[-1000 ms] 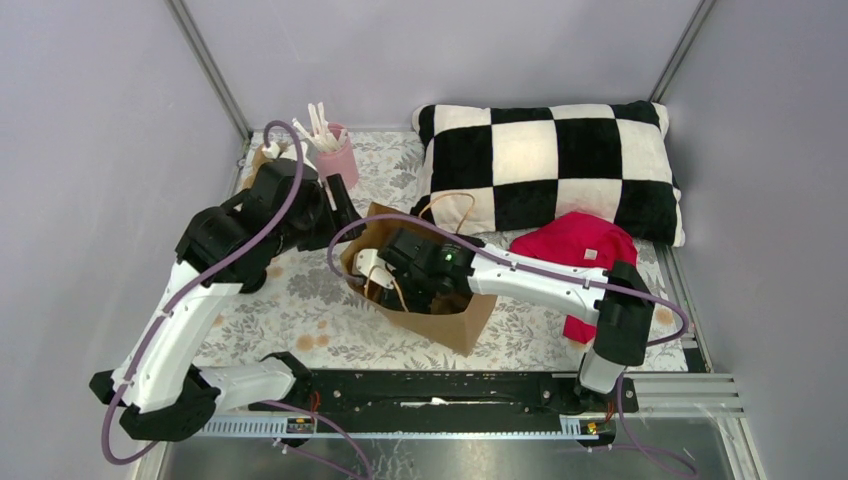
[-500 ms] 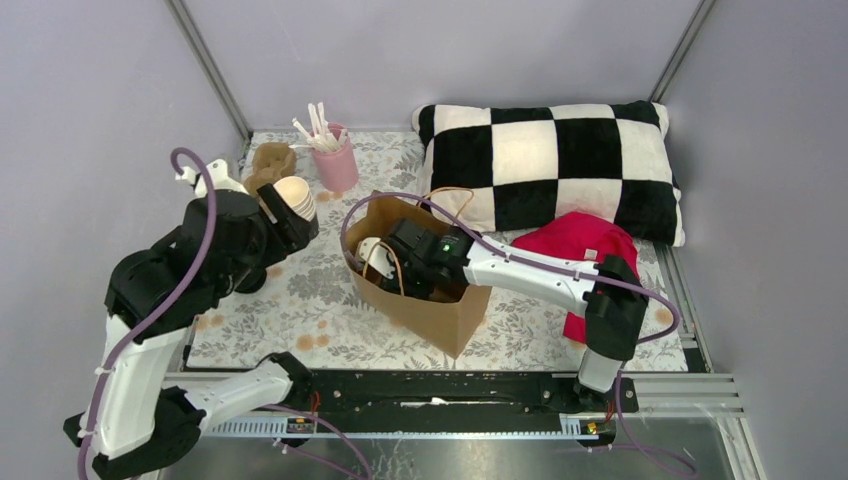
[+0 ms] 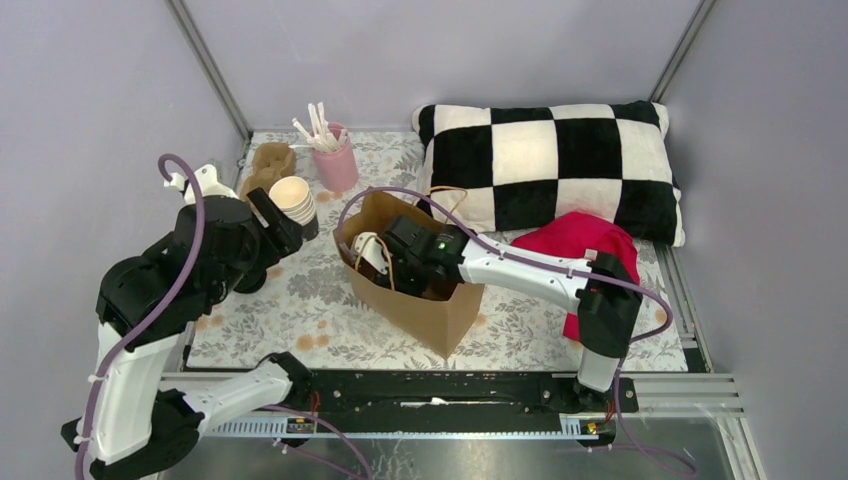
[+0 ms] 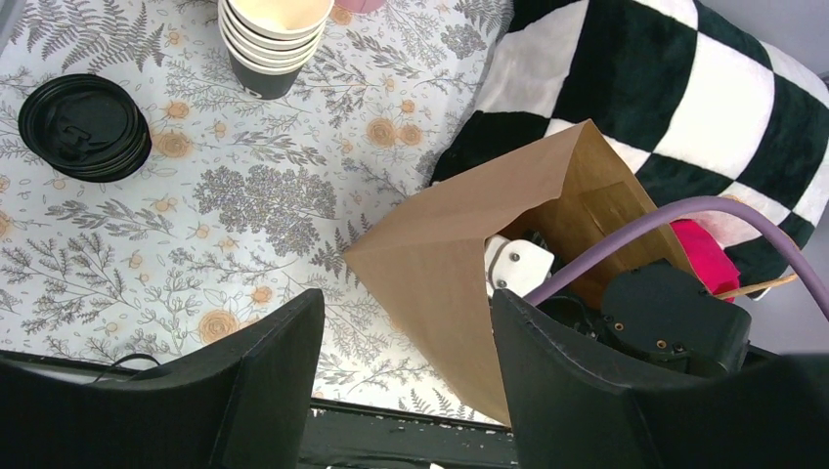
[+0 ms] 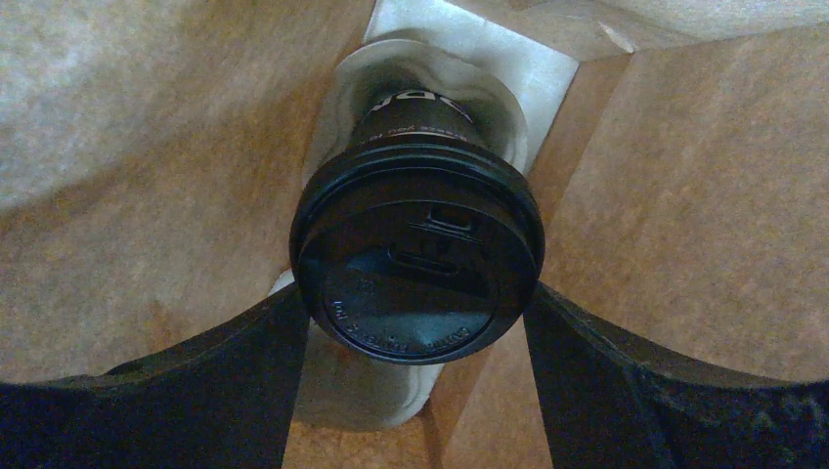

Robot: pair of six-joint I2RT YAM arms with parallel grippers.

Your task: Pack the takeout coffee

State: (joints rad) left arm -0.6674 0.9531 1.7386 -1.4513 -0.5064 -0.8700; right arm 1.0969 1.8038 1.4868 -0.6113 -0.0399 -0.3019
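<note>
The lidded coffee cup [image 5: 418, 264] sits in a pulp carrier [image 5: 459, 49] at the bottom of the paper bag [image 5: 147, 147]. The right gripper [image 5: 415, 293] flanks its lid closely; whether it clamps cannot be told. The left gripper [image 4: 406, 293] hangs apart, empty.

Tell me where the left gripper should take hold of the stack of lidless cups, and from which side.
Grip the stack of lidless cups across the dark outer wall of the lowest cup, so that all the nested cups lift together. The stack stands upright, mouths up, and narrows downward, so the fingers should probably come in level from its near side, where the open left gripper is.
</note>
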